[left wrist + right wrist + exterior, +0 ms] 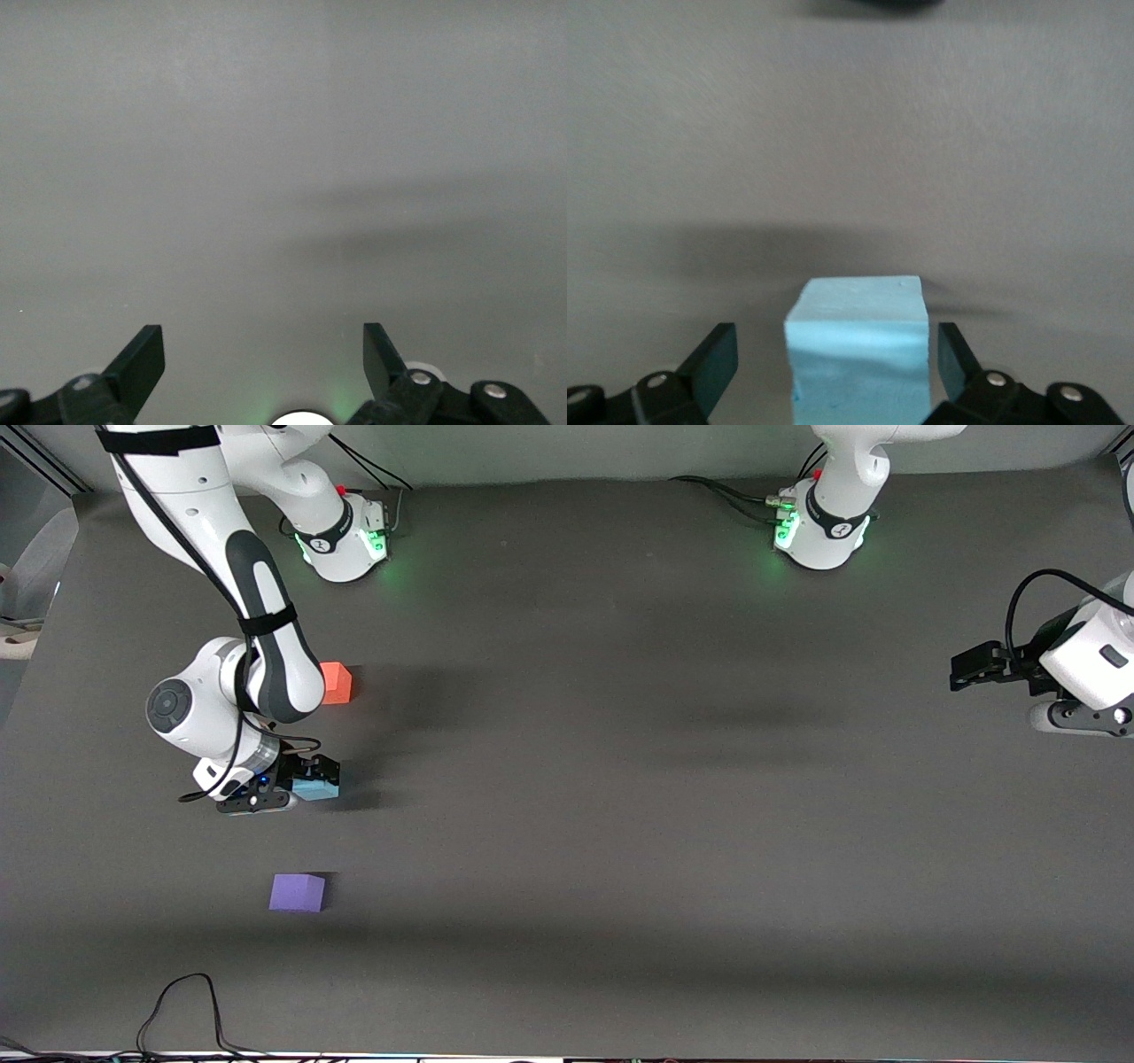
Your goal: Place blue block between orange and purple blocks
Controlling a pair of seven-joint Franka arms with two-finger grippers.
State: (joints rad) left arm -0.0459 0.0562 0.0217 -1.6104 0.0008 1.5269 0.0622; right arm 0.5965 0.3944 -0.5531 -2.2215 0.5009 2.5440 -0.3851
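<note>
**Blue block between parted fingers, gaps on both sides**

Right gripper (306,778), low at the table (620,779), toward the right arm's end. Fingers (713,359) spread wide apart in the right wrist view, a clear gap between each finger and the blue block (859,345). No contact visible on either side. Block resting on the table between the fingers: light sky-blue, matte, a cube with a slightly uneven, creased front face. Orange block (336,683) farther from the front camera than the gripper, partly hidden by the arm. Purple block (298,892) nearer to the front camera than the gripper, well apart from it. Blue block roughly midway between those two.

Left gripper (974,666) waiting above the table's left-arm end, fingers (142,363) wide apart, nothing between them.
</note>
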